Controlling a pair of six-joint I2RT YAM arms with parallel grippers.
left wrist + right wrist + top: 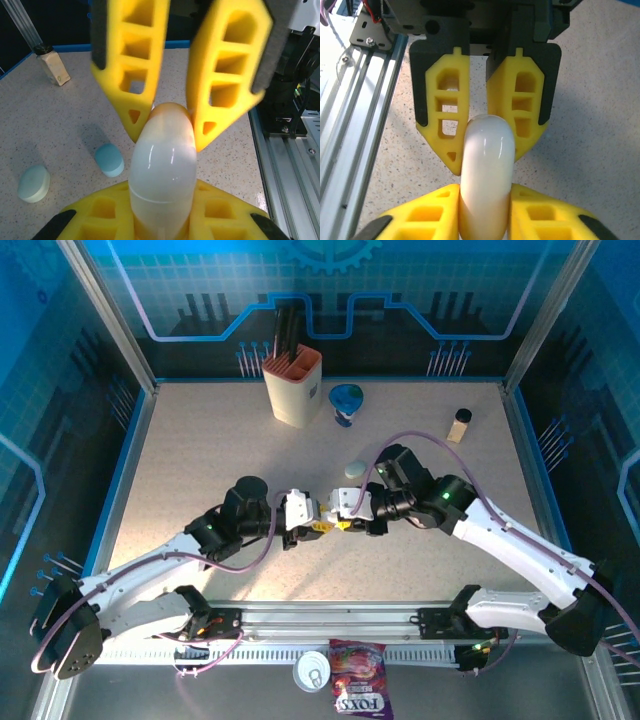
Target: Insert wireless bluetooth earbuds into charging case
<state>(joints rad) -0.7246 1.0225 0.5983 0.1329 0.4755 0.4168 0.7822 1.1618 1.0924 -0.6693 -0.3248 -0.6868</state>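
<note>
White charging case (162, 165) is held over mid-tabletop (200, 460), with left pincer (162, 185) clamped on one end and right pincer (485, 187) closed on the opposite end, nose to nose; judged a two-armed brace for opening it to admit earbuds.

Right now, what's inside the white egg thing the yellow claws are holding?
The white case is closed, only a thin seam shows, so its inside is hidden. The left gripper and right gripper pinch its two ends.
</note>
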